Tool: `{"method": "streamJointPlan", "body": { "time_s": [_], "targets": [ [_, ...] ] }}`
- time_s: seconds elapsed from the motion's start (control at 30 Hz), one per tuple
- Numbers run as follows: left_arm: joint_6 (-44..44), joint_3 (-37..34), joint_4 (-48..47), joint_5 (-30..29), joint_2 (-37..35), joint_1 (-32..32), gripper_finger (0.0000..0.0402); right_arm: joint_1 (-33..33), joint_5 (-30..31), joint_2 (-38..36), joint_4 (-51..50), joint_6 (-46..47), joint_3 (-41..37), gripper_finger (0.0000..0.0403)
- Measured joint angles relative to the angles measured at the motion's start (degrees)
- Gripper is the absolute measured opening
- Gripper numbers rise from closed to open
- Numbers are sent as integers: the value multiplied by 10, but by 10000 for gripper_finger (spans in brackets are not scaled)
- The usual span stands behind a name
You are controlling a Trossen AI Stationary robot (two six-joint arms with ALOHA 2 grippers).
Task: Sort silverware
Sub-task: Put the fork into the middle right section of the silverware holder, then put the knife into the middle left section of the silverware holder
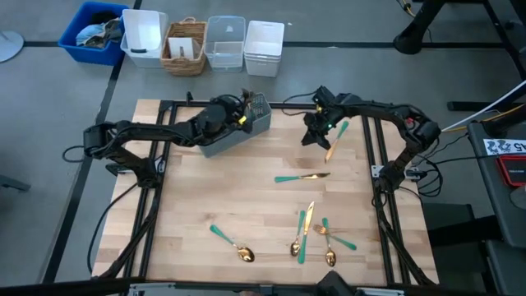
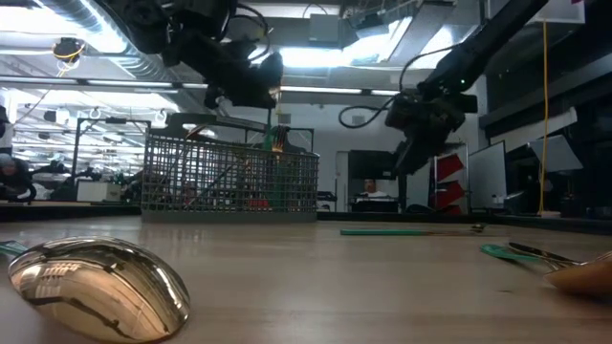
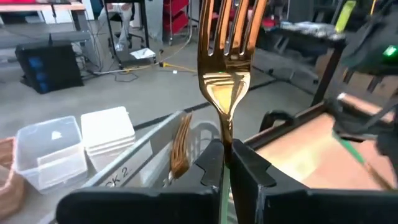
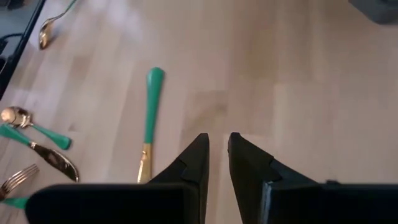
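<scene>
Your left pincer (image 3: 225,163) is clenched on a fork (image 3: 225,68), gold tines up, slim green handle between the fingers, directly above the grey mesh caddy (image 1: 238,131), which already holds another gold fork (image 3: 181,146). Your right pincer (image 4: 217,155) hangs slightly parted, gripping nothing, over the tabletop (image 4: 311,81), a green-handled knife (image 4: 149,124) just beside it.

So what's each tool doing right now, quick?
Left tool: shut on a fork, over the caddy.
Right tool: a little open, holding nothing.
</scene>
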Motion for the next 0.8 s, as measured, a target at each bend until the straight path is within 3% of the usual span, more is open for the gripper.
{"method": "streamJointPlan", "body": {
  "time_s": [0.37, 0.8],
  "targets": [
    [10, 0, -112, 14, 2, -2, 51, 112, 70, 0, 5, 5, 0, 62],
    [-19, 0, -142, 33, 1, -9, 109, 252, 251, 0, -34, 130, 0, 62]
  ]
}}
